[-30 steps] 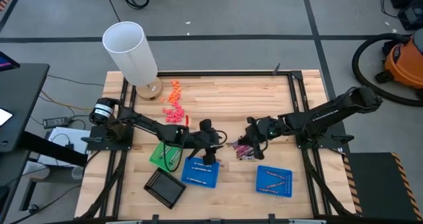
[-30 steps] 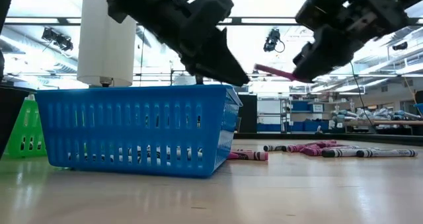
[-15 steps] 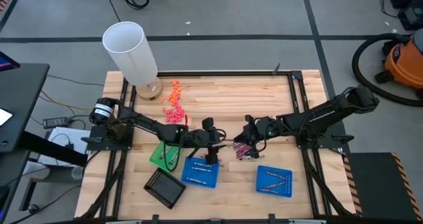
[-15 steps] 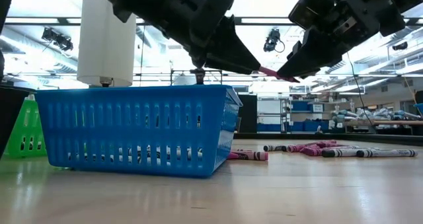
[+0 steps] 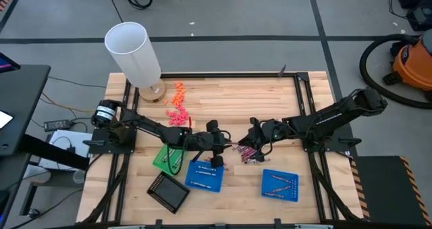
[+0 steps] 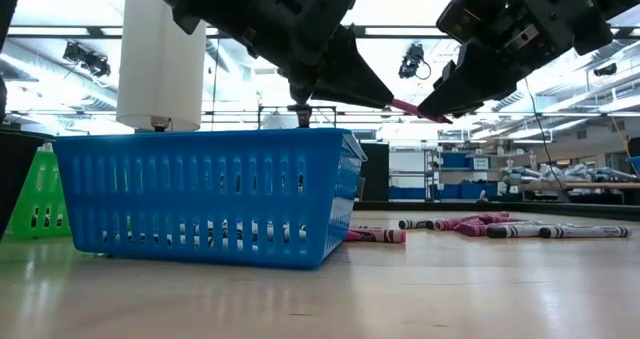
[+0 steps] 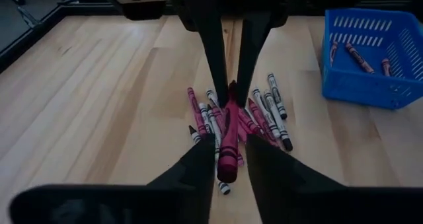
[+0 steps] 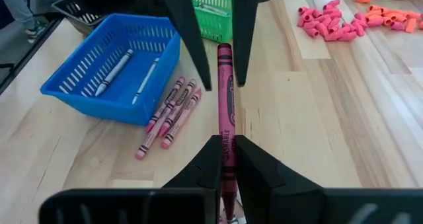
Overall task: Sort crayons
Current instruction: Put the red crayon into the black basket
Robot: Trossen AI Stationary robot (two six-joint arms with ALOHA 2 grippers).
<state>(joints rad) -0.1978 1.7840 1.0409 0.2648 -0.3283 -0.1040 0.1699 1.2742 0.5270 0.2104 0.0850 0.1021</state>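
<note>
Handoff mid-air over the tabletop (image 5: 283, 100): right gripper (image 8: 226, 159) has its jaws clamped on one end of a pink crayon (image 8: 225, 112). Left gripper (image 7: 225, 159) sits at the other end, jaws either side of it and narrow; can't tell if they grip. Loose crayons (image 7: 254, 115) lie in a pile below. Blue tray (image 8: 73, 85) near the left gripper holds three grey crayons (image 8: 114, 72).

The table (image 5: 229, 94) is pale wood planks with visible grain, smooth with a slight sheen. The blue baskets (image 6: 200, 194) and green basket (image 5: 167, 159) look like slotted moulded plastic. Crayons (image 7: 264, 115) wear matt paper wrappers.
</note>
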